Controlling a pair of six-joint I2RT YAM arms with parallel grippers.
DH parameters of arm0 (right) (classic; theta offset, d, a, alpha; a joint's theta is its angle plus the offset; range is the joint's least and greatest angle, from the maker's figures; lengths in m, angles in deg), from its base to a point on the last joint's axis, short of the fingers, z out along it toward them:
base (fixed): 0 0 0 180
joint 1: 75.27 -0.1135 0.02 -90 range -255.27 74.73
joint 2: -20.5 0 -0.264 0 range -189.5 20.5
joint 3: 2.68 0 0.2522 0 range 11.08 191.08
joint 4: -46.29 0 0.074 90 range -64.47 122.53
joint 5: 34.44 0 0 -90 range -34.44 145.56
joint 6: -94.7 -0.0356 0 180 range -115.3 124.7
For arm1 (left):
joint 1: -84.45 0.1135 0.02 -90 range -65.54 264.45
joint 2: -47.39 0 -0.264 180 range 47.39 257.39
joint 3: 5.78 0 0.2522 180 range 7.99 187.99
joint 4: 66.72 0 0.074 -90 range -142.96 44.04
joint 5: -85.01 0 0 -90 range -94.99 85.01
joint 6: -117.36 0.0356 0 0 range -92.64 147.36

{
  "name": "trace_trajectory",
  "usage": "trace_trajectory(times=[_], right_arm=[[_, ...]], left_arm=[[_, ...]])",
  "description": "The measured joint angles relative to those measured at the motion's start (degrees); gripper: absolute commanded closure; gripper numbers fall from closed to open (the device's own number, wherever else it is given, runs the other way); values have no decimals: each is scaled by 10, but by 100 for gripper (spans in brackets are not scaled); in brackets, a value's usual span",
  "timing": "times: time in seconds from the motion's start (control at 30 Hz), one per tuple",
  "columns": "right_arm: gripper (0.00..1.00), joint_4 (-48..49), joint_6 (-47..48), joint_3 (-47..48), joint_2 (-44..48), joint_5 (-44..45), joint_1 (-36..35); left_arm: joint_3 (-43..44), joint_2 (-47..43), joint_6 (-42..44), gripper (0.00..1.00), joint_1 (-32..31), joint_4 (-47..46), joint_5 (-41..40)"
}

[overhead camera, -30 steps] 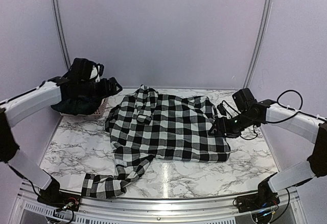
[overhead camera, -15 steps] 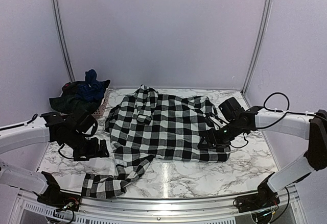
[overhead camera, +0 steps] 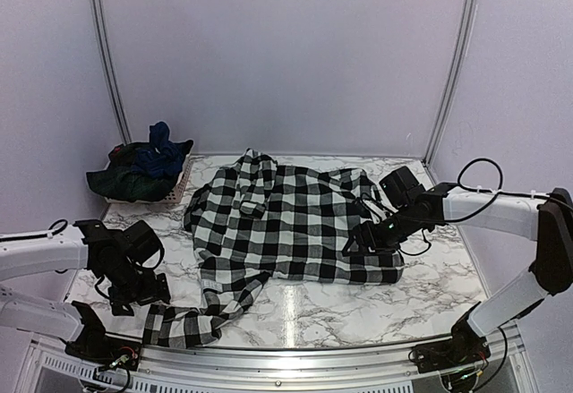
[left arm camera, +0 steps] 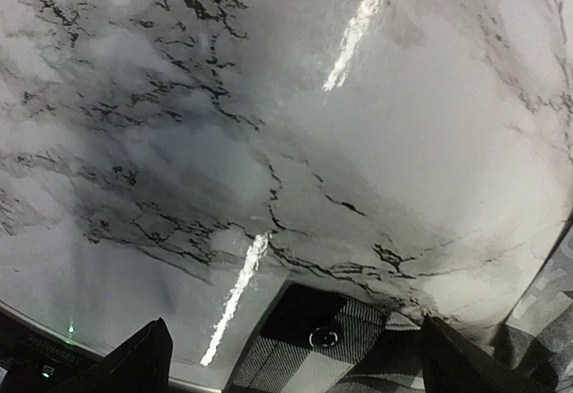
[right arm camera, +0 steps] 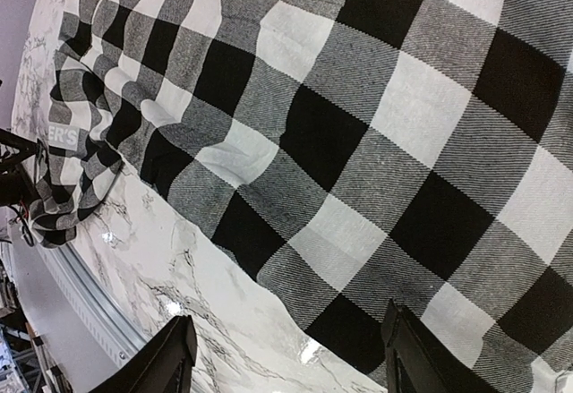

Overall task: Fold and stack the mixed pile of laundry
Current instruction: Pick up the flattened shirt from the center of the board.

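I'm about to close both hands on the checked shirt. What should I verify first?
1. Both open: left hand ok; right hand ok.
2. Something in the left hand's gap: ok, the sleeve cuff, button end, sits there.
3. Right hand over an edge: ok, it straddles the hem of the checked shirt.
4. Cloth lying flat: not ok, the sleeve trails rumpled toward the front edge of the table.
5. Either hand touching cloth: cannot tell.
6. Workspace: ok, the other garments sit heaped at back left.

shirt on table, heap behind left
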Motion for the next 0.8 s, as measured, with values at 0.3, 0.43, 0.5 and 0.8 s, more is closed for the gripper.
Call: trace_trajectory(times=[0.3, 0.43, 0.5, 0.8], right_arm=[[32, -5, 12, 4, 0, 1, 0], [32, -6, 18, 8, 2, 1, 0], [32, -9, 21, 13, 6, 1, 0], [19, 7, 33, 45, 31, -26, 5]], left_arm=[[8, 96, 9, 65, -12, -43, 0], [32, 116, 41, 100, -13, -62, -6], [56, 118, 69, 100, -14, -78, -21], [331, 117, 288, 100, -78, -125, -115]])
